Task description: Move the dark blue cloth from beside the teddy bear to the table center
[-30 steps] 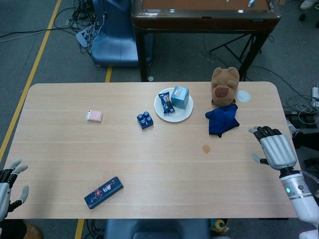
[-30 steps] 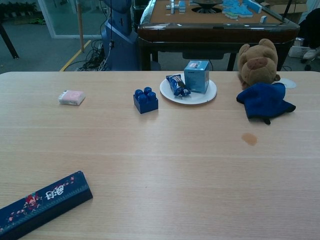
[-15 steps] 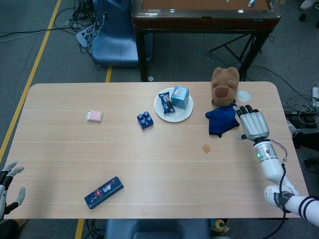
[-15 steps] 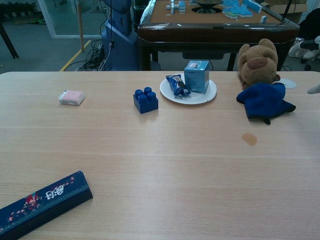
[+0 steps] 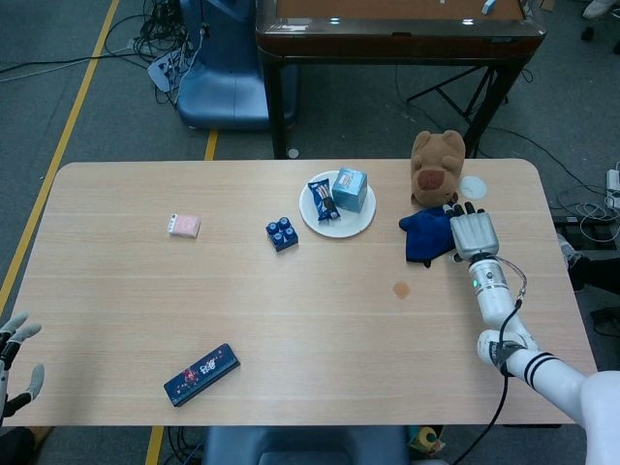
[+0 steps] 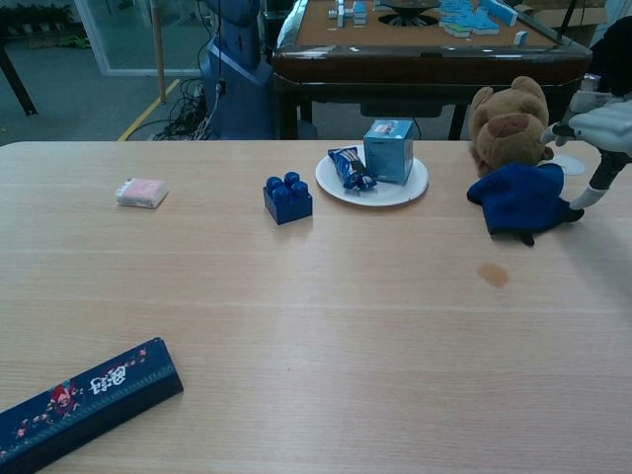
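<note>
The dark blue cloth (image 5: 427, 235) (image 6: 519, 198) lies crumpled on the table just in front of the brown teddy bear (image 5: 435, 167) (image 6: 508, 125). My right hand (image 5: 471, 233) (image 6: 597, 133) hovers at the cloth's right edge with its fingers spread and nothing in them; its fingertips reach the cloth's right side. My left hand (image 5: 14, 351) stays raised at the table's near left corner, fingers apart and empty. The chest view does not show the left hand.
A white plate (image 5: 316, 219) (image 6: 420, 187) with a snack packet and a small light blue box stands left of the bear. A blue toy brick (image 5: 282, 233), a pink packet (image 5: 183, 226) and a dark blue long box (image 5: 201, 374) lie further left. A brown stain (image 5: 400, 289) marks the tabletop.
My right hand has moved from the table's right edge down and inward to the cloth's right side. The cloth has not moved. My left hand has barely moved.
</note>
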